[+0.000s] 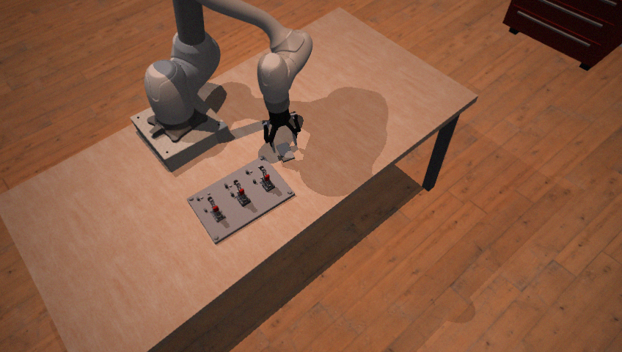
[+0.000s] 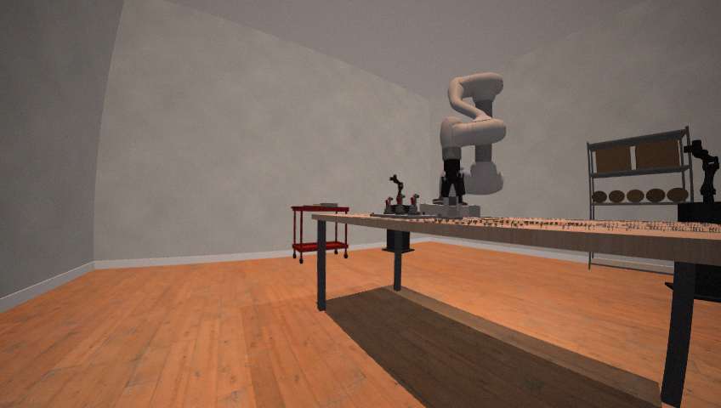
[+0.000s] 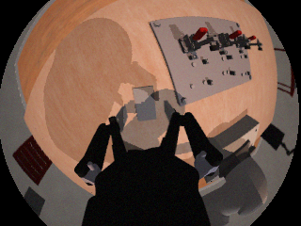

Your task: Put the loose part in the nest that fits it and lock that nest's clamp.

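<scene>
The loose part (image 1: 286,151) (image 3: 146,109) is a small grey block lying on the table just beyond the far right corner of the fixture plate (image 1: 220,229) (image 3: 177,71). The plate carries three toggle clamps with red handles (image 1: 215,208) (image 1: 241,191) (image 1: 267,177), all standing raised; in the wrist view their handles (image 3: 201,32) (image 3: 236,34) show at the upper right. My gripper (image 1: 282,140) (image 3: 145,108) (image 2: 451,195) is open and points straight down. It hangs just above the part, with the fingers astride it and nothing held.
The arm's grey base (image 1: 178,146) stands on the table left of the gripper. The table's right edge (image 1: 419,144) is some way off. A red cart (image 2: 320,206) and a metal shelf (image 2: 638,167) stand on the floor, and a dark red cabinet (image 1: 567,26) stands far right.
</scene>
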Robot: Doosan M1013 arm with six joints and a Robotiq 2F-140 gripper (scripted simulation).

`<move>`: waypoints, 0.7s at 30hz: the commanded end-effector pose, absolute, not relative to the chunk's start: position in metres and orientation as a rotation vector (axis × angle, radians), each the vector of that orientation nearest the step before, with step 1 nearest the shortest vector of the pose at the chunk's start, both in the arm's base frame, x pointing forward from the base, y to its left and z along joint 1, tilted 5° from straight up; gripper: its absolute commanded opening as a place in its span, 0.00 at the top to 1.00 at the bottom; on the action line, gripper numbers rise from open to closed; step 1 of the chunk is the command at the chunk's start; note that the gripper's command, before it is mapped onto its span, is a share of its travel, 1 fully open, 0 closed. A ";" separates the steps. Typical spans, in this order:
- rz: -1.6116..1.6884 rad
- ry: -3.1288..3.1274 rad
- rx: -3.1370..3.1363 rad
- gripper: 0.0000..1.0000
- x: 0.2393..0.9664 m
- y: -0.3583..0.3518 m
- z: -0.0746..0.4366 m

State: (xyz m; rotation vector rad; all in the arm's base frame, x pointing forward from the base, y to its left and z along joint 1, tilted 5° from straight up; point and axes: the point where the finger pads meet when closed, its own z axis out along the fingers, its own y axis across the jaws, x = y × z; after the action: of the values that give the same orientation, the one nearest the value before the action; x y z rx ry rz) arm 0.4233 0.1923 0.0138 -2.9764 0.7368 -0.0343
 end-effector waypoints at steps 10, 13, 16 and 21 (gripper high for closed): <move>-0.034 0.737 -2.976 0.38 0.424 0.193 0.008; -0.034 0.737 -2.976 0.38 0.424 0.193 0.002; -0.034 0.737 -2.976 0.38 0.424 0.194 -0.003; -0.034 0.737 -2.976 0.38 0.424 0.194 -0.011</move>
State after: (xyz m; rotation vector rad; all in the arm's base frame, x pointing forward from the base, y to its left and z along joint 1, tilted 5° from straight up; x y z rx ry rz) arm 0.4242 0.1938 -0.0081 -2.9764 0.7368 -0.0342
